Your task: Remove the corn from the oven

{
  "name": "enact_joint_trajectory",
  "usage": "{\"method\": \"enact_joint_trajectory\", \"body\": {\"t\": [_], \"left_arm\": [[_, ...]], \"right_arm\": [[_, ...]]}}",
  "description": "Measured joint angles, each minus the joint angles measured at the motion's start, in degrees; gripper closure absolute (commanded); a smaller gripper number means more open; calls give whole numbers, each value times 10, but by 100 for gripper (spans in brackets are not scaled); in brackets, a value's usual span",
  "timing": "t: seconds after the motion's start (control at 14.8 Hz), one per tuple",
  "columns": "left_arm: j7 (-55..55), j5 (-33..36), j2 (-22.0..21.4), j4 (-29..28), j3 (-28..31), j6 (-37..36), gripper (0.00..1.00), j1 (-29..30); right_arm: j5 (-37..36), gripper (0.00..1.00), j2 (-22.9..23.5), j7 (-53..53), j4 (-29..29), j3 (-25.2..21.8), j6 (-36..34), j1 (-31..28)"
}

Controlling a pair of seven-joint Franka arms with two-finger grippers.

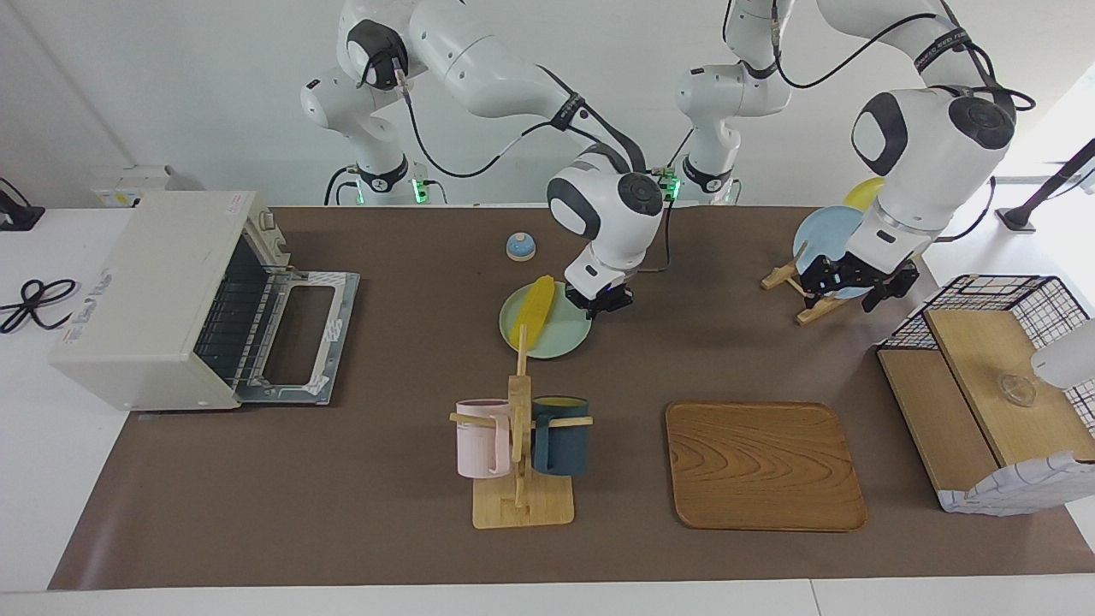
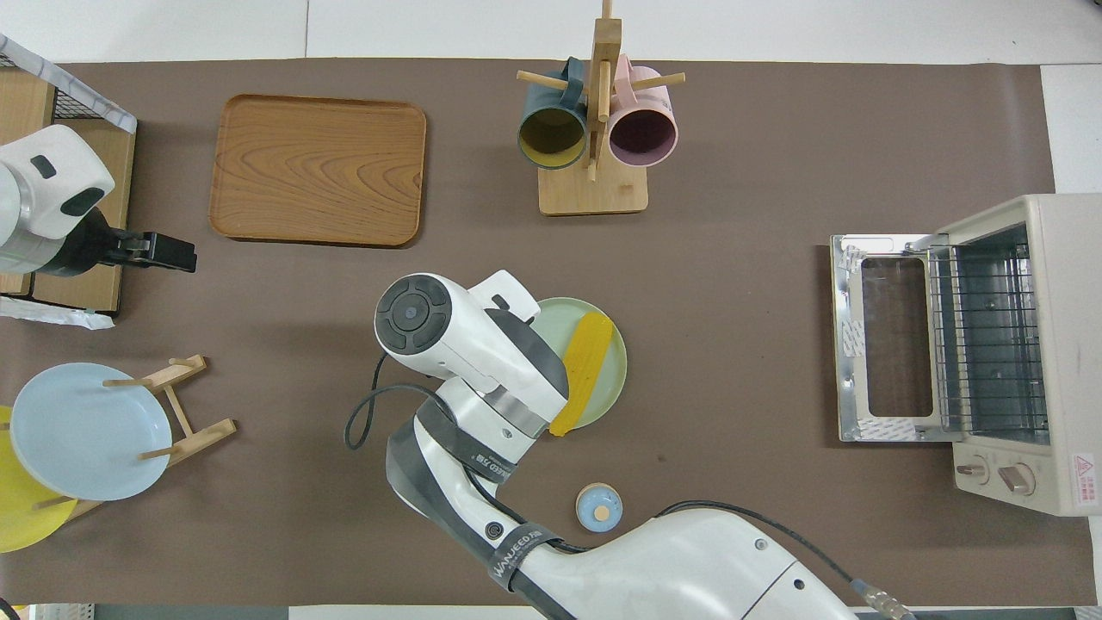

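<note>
The corn (image 1: 536, 301) lies on a pale green plate (image 1: 565, 340) near the middle of the table (image 1: 342, 479), well apart from the oven (image 1: 162, 299), which stands at the right arm's end with its door dropped open and its rack bare. So the corn is already out. The right gripper (image 1: 601, 301) is clamped shut on the plate's rim, on the side toward the left arm's end; whether the plate rests on the table or hangs just above it, I cannot tell. The left gripper (image 1: 849, 278) waits with its jaws wide above the table, beyond the plate rack near the table's edge closest to the robots.

The risk I see is the cob rolling: it lies loose and slantwise, one tip over the rim. A tilt or jerk of that one-sided pinch could tip it onto the table. The mug stand (image 1: 520, 428) is also near the plate and could be knocked.
</note>
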Motion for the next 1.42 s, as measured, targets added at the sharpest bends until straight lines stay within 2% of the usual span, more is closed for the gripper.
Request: {"method": "enact_joint_trajectory", "body": {"t": [0.13,0.2,0.27,0.4,0.61,0.88,0.94,1.08,1.35,1.42], "left_arm": [[0,0,0,0,-1,1,0,0],[1,0,0,0,-1,2,0,0],[1,0,0,0,-2,3,0,0],[1,0,1,0,-4,5,0,-1],[1,0,1,0,-6,7,0,-2],[1,-10,4,1,-11,9,0,-21],[1,-17,6,1,-11,10,0,-31],[0,-36,10,2,-12,10,0,-54],[-36,-73,23,2,-14,22,0,-116],[-56,-75,27,2,-14,29,0,-138]], "right_arm": [[11,79,-3,8,-3,0,22,-7],[26,61,-4,13,-5,0,40,-10],[36,48,-4,16,-5,0,54,-11],[39,48,-6,17,-5,-1,72,-18],[39,49,-28,-2,3,-5,61,-38],[39,48,-117,-108,9,-6,-73,-122],[39,43,-143,-135,9,-7,-110,-144],[39,42,-185,-184,8,-7,-167,-184],[39,38,-223,-256,6,-7,-245,-268],[39,31,-230,-284,6,-7,-257,-292]]}}
